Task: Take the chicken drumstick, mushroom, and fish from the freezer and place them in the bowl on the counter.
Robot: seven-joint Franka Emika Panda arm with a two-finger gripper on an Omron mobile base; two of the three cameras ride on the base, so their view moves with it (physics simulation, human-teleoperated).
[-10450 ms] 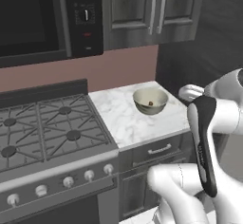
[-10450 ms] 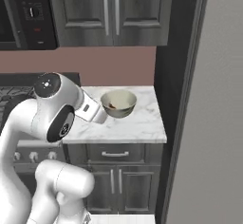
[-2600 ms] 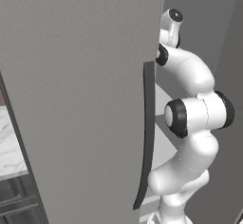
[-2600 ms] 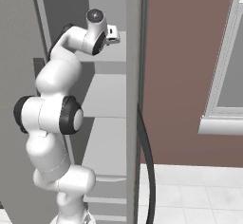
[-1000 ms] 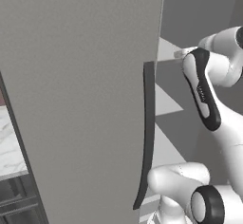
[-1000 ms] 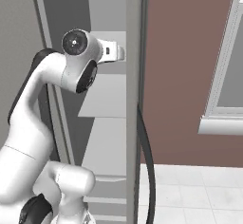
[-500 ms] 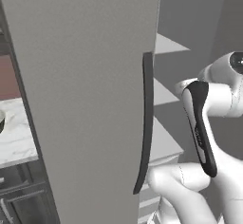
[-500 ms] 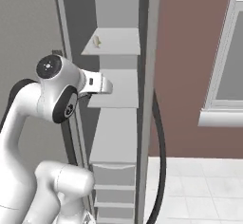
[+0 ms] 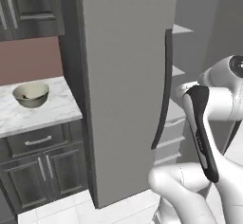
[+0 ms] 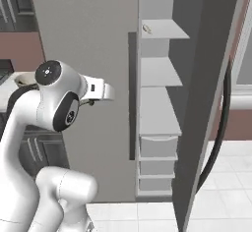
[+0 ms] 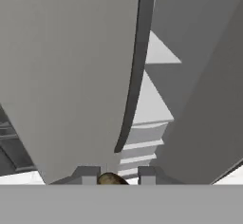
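No brand, label or legible writing is on view. 1 bowl (image 9: 31, 94) sits at the left of the left base view on the marble table (image 9: 52, 111); a small dark item lies inside it, too small to identify. Freezer (image 10: 158, 103), centre of the right base view, stands with its door (image 9: 126, 76) open; 1 small pale item (image 10: 147, 28) rests on the top shelf. Tool (image 11: 114, 175), at the bottom centre of the hand view, is closed on a small brown object (image 11: 110, 179), identity unclear.
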